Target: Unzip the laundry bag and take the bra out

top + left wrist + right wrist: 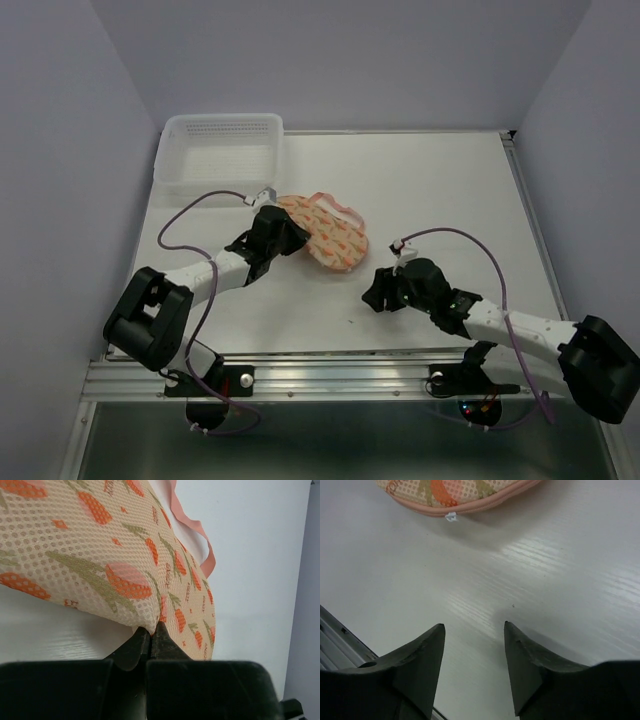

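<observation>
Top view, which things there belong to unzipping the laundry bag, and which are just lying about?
Belong to the job:
- laundry bag
- left gripper, shut on the bag's edge
- right gripper, open, short of the white tab on the bag's trim
- the bra does not show

Just lying about:
- white basket, at the back left corner

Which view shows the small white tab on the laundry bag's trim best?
The right wrist view: the white tab sits sharp on the laundry bag's pink edge. The top external view shows the whole bag, the tab too small to find. The left wrist view shows only printed mesh pinched in the shut left tool.
</observation>
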Available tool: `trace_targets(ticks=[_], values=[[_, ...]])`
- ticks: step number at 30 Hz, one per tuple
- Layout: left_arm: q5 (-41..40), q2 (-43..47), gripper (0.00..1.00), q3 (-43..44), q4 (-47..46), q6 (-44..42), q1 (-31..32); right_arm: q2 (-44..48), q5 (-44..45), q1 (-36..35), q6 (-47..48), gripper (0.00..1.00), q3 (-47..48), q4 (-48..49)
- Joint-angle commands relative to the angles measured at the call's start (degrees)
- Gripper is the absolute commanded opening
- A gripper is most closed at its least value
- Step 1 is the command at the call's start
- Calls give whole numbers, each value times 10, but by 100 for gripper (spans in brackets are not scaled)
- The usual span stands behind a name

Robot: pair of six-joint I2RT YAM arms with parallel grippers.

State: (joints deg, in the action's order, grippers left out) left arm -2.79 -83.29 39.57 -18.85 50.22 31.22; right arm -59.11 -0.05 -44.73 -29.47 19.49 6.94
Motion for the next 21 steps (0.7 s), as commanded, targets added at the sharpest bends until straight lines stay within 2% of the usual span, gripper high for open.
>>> trace_targets(ticks=[1,4,7,13,21], values=[[22,37,0,-5,-8,1,18,-50,-46,-3,16,65,27,88],[24,48,0,-13,-8,8,24,-96,-50,-3,17,80,40,138],[23,59,0,-22,-7,14,25,-130,-53,-3,23,85,43,171],[25,73,0,-33,-7,23,31,-175,-73,-3,21,84,41,252],[25,73,0,-33,-6,29,33,-189,-120,-3,6,72,25,329]])
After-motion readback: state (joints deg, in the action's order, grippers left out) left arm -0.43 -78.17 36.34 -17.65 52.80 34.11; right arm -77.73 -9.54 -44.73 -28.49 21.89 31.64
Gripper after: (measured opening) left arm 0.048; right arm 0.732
